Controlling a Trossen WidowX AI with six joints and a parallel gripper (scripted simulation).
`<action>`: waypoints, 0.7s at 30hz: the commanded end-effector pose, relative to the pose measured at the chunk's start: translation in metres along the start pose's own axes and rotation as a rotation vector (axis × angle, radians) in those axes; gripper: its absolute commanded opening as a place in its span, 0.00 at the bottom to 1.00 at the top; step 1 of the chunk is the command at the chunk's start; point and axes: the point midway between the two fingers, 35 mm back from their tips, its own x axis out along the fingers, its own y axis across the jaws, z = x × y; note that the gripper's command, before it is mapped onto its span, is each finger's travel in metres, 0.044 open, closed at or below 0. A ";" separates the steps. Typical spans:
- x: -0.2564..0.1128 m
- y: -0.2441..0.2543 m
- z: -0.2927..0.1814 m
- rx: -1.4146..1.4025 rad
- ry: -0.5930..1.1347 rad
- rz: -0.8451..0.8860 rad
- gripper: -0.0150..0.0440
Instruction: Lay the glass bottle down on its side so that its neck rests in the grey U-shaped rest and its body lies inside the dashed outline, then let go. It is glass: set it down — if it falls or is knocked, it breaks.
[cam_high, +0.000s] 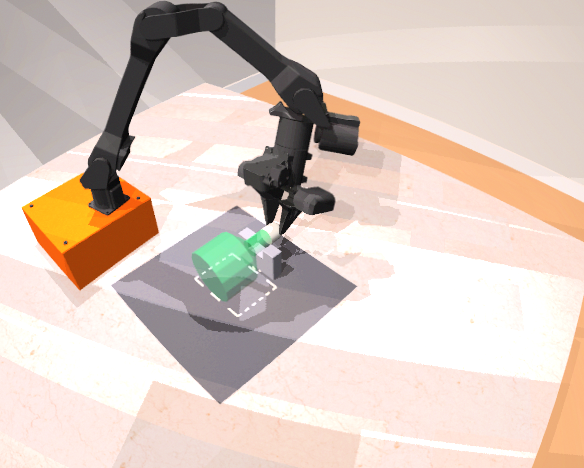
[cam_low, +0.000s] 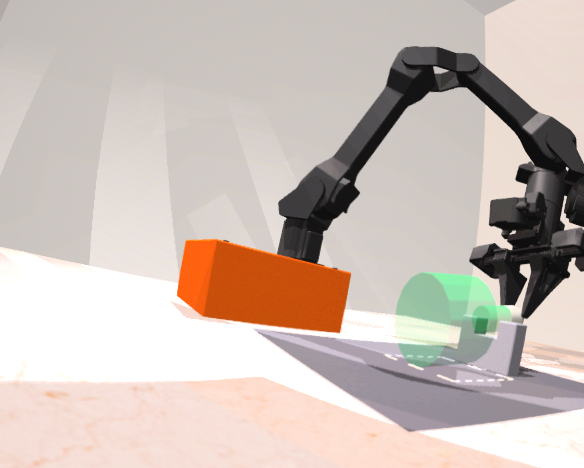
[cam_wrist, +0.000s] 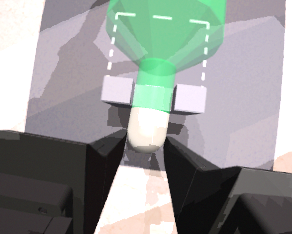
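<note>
Bottle on its side, neck at the rest

Your gripper (cam_high: 283, 231) (cam_low: 516, 311) (cam_wrist: 145, 138) pinches the pale tip of the glass bottle (cam_high: 227, 265) (cam_low: 445, 317) (cam_wrist: 165, 35). Body lies out ahead of the fingertips, toward the dashed outline (cam_high: 239, 315) (cam_low: 470, 381) (cam_wrist: 162, 17); long axis near level, running between the uprights of the grey U-shaped rest (cam_high: 270, 262) (cam_low: 511, 350) (cam_wrist: 190, 99). Full seating: cannot tell. Judgement: confirm support before you ease the fingers apart. Count: one arm, one bottle, one rest with two uprights, one outline.
</note>
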 end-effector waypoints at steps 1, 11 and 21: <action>0.003 -0.002 0.002 -0.001 -0.005 -0.002 0.47; 0.004 -0.002 0.002 0.002 0.005 0.003 0.47; 0.005 -0.003 0.002 0.005 0.016 0.009 0.47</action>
